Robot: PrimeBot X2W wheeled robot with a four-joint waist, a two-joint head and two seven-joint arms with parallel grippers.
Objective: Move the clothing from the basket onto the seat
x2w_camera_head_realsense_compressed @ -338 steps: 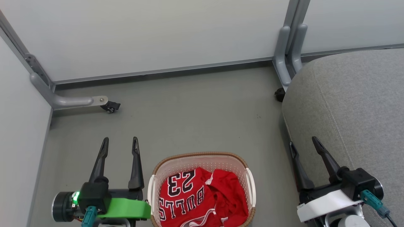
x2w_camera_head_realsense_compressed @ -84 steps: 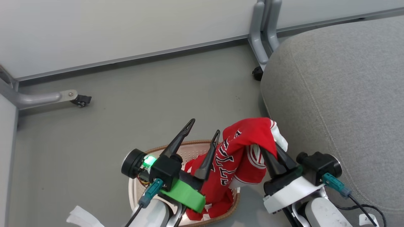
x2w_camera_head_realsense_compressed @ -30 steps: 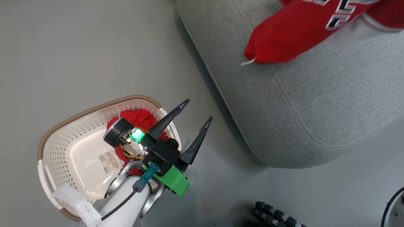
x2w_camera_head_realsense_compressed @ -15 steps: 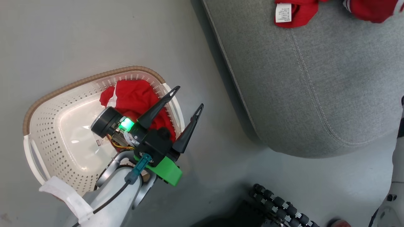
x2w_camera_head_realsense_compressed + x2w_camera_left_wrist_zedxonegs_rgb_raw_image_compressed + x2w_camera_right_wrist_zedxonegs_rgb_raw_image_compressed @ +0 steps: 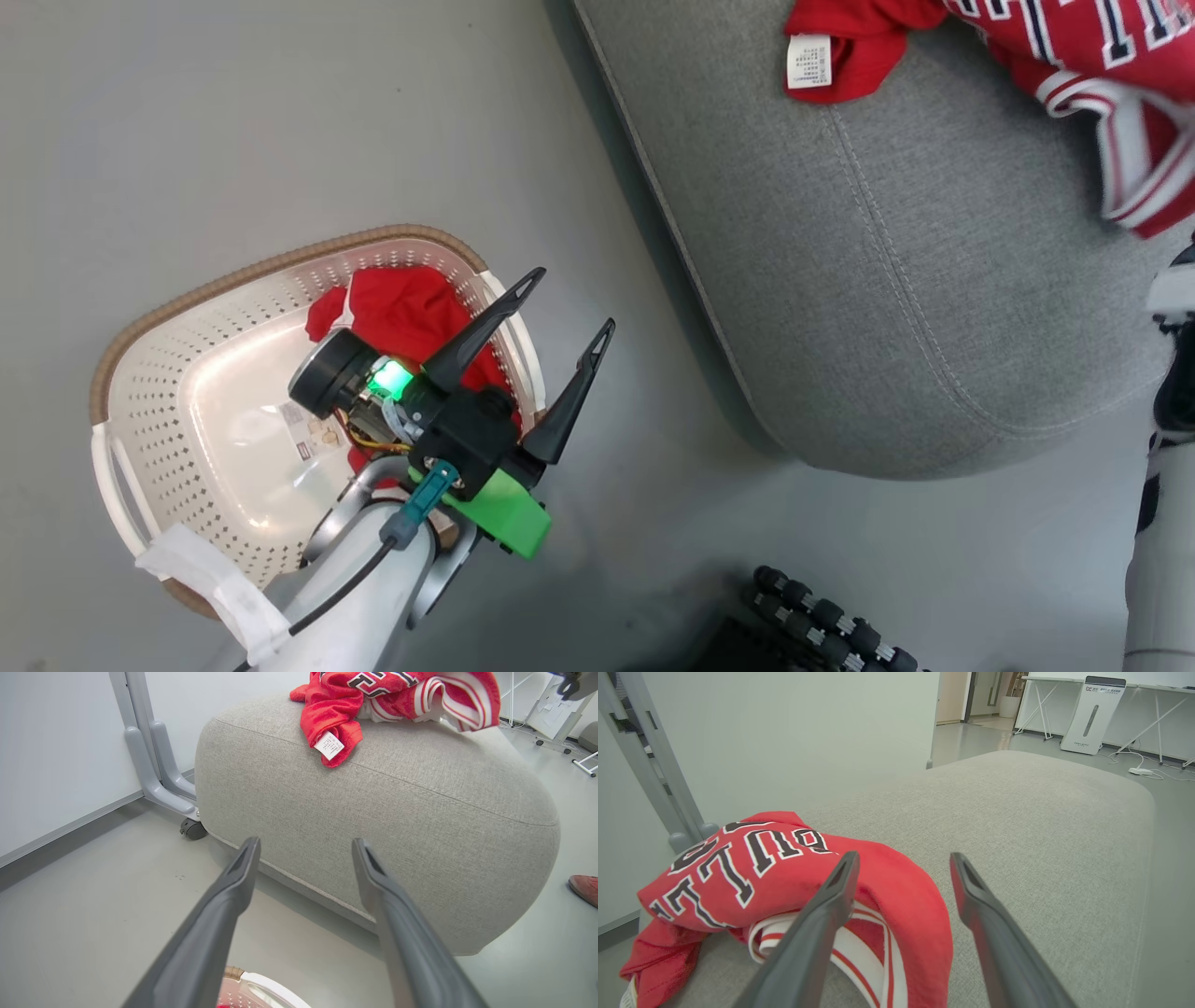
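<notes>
- Lower centre of the head view: left gripper (image 5: 574, 299), fingers spread wide with nothing between them, hanging across the right rim of the basket (image 5: 271, 257).
- Inside the basket, lower left of the frame: plain red garment (image 5: 401, 308) bunched against the upper right wall, and a label sticker (image 5: 313, 439) on the bare cream bottom.
- Between basket and seat (image 5: 887, 280): a strip of bare grey floor (image 5: 644, 439), with wider floor at upper left.
- Rounded seat edge and stitched seam slanting from upper centre toward lower right.
- Upper right, on the seat: jersey (image 5: 1074, 37), crumpled, white tag (image 5: 808, 61) showing near the seat's left edge.
- Right wrist view: right gripper (image 5: 903, 856), fingers parted and gripping nothing, just above the jersey's striped trim; bare cushion to the right and beyond.
</notes>
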